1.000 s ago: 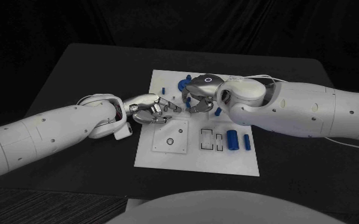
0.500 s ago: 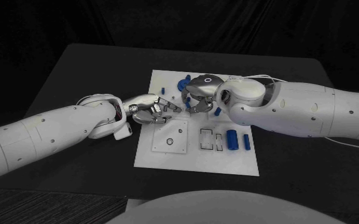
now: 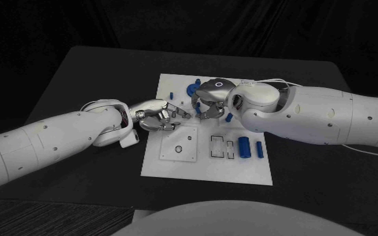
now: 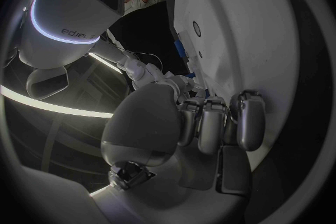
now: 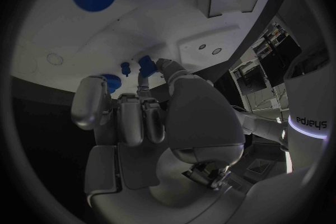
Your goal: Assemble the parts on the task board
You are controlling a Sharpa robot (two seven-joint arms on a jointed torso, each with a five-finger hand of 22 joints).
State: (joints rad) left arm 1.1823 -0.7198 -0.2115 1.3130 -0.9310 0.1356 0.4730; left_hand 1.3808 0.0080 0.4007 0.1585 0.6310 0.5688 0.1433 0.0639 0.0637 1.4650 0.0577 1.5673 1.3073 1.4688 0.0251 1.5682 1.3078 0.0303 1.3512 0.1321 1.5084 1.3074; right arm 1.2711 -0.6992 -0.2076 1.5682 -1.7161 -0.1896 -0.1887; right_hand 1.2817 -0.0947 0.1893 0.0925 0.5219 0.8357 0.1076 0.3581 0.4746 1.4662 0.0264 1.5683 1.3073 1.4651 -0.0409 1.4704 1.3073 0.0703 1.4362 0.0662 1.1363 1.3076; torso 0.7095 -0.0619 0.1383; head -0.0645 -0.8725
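Between the earlier frames and this one you barely moved anything. Your left hand (image 3: 160, 117) stayed over the middle of the task board (image 3: 206, 171), fingers curled in; whether it gripped anything, I could not tell. Your right hand (image 3: 210, 106) remained just beside it, thumb and a finger pinching a small blue part (image 5: 146, 63) well above the board. The blue cylinder (image 3: 245, 147) and the blue pin (image 3: 259, 149) lay unmoved near the board's right edge.
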